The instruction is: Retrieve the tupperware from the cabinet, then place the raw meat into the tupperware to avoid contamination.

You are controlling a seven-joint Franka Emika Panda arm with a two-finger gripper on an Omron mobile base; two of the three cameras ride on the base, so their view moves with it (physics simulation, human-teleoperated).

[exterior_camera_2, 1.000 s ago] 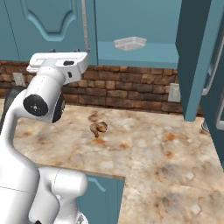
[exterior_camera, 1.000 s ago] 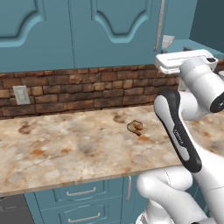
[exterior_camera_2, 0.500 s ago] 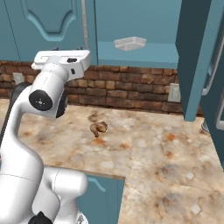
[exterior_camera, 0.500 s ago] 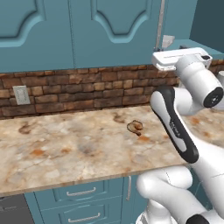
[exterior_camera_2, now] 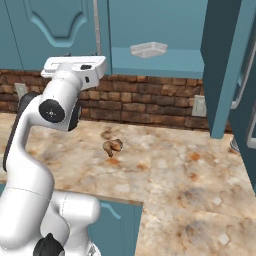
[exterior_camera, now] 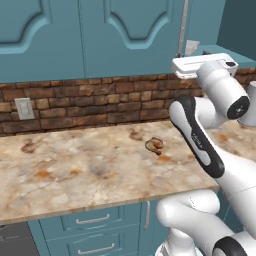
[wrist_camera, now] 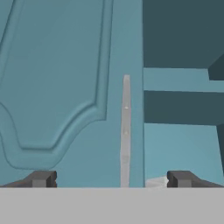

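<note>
Two-finger gripper (wrist_camera: pixel 109 179) spread wide, empty, facing teal-blue arched-panel cabinet (exterior_camera_2: pixel 55 30) door w/ silver bar handle (wrist_camera: pixel 125 131): shift twd open shelf, approach translucent whitish plastic tupperware (exterior_camera_2: pixel 148 49) level, straddle rim before closing.

Tupperware (exterior_camera_2: pixel 148 49) on open cabinet (exterior_camera_2: pixel 165 62) shelf, raw meat (exterior_camera_2: pixel 113 146) (curled) on counter

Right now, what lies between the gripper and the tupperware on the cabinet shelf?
In the hand view, the open gripper faces the closed door's silver handle. The tupperware sits farther right in the open cabinet; nothing else intervenes.
</note>
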